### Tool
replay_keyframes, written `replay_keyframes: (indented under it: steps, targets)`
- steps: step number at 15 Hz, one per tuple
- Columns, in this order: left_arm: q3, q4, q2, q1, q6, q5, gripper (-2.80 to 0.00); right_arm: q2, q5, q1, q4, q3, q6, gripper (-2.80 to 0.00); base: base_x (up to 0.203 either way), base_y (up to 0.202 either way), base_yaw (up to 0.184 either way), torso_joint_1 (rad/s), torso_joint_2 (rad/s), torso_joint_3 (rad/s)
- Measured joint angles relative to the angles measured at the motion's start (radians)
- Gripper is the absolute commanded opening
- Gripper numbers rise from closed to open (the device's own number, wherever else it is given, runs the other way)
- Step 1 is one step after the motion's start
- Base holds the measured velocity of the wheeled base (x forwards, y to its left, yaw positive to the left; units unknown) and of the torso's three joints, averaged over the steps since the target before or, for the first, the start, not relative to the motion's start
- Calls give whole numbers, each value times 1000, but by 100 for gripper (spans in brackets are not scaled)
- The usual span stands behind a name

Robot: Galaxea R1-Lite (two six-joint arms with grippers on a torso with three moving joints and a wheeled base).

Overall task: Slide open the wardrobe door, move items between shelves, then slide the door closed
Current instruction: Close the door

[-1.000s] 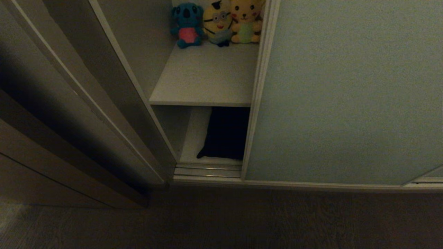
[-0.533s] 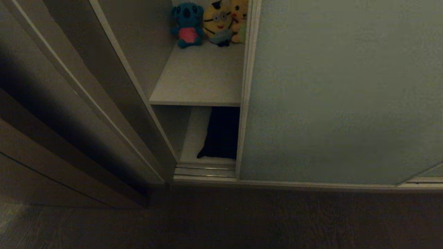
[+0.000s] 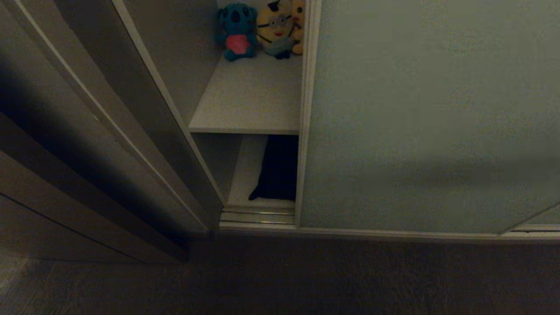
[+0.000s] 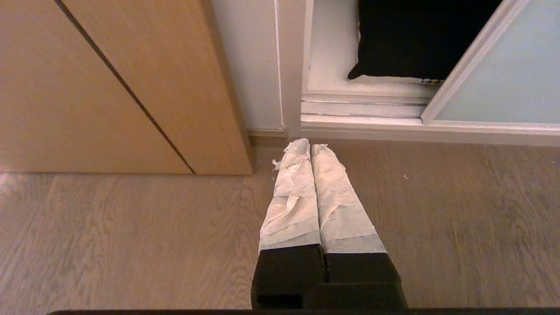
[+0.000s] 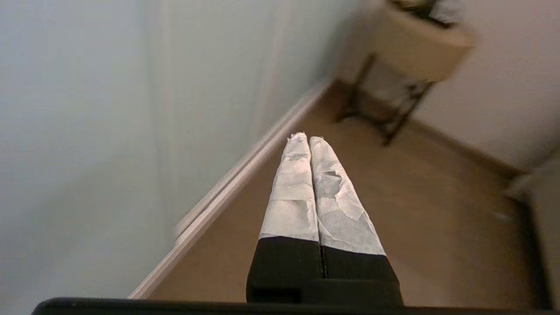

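Wardrobe shelf (image 3: pixel 249 105): three plush toys (image 3: pixel 258 30) (one half-hidden).

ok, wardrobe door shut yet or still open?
Partly open. The sliding wardrobe door leaves a narrow gap at its left edge, where the plush toys on a shelf and the black cushion below still show.

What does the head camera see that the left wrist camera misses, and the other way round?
Only the head view shows the plush toys and the upper shelf they sit on. Only the left wrist view shows the left gripper, shut above the floor. Both share the sliding door, the black cushion on the lower shelf and the brown wooden panel.
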Motion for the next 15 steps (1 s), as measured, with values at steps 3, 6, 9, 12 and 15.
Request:
replay_keyframes:
  steps: [3,6,9,12,15]
  targets:
    - [0,0,0,0,0,0,-280,163,50,-52,63,-233,47,-280,0,0,0,0,0,0]
    - [0,0,0,0,0,0,-280,324,184,-69,123,-445,104,-280,0,0,0,0,0,0]
    - [0,0,0,0,0,0,-280,482,326,-73,134,-640,134,-280,0,0,0,0,0,0]
    - [0,0,0,0,0,0,-280,581,399,-73,149,-708,146,-280,0,0,0,0,0,0]
    - [0,0,0,0,0,0,-280,665,406,-63,167,-766,217,-280,0,0,0,0,0,0]
